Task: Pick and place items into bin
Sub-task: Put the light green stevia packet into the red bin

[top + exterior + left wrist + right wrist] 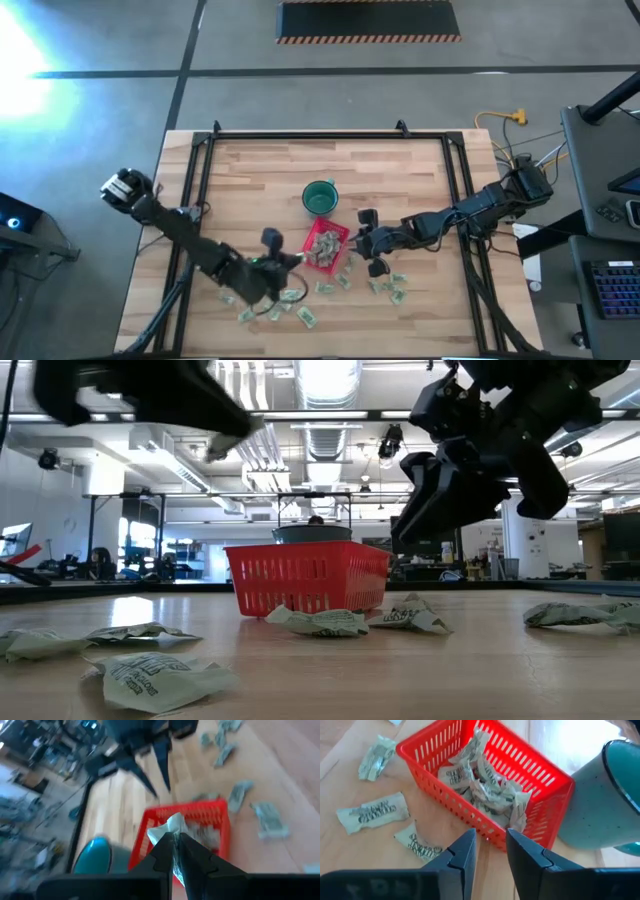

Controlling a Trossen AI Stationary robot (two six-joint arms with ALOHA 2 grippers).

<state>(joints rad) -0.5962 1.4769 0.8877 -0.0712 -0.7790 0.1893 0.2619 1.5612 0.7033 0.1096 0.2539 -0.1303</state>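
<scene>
Holding one pale green-and-white wrapped piece (172, 827) clenched, its long axis in line with the fingers, the left end effector (296, 262) hovers at the small rectangular red plastic bin (342, 236) near the tabletop's middle. Several pieces already lie inside; many remain scattered toward the near edge. The right end effector (490, 851), fingers parted and empty, hangs beside the bin.

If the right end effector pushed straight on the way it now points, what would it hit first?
Most likely the near wall of the red bin: the right end effector, open and empty, aims at it. How far off it hangs is unclear. The green cup sits off to the side.
</scene>
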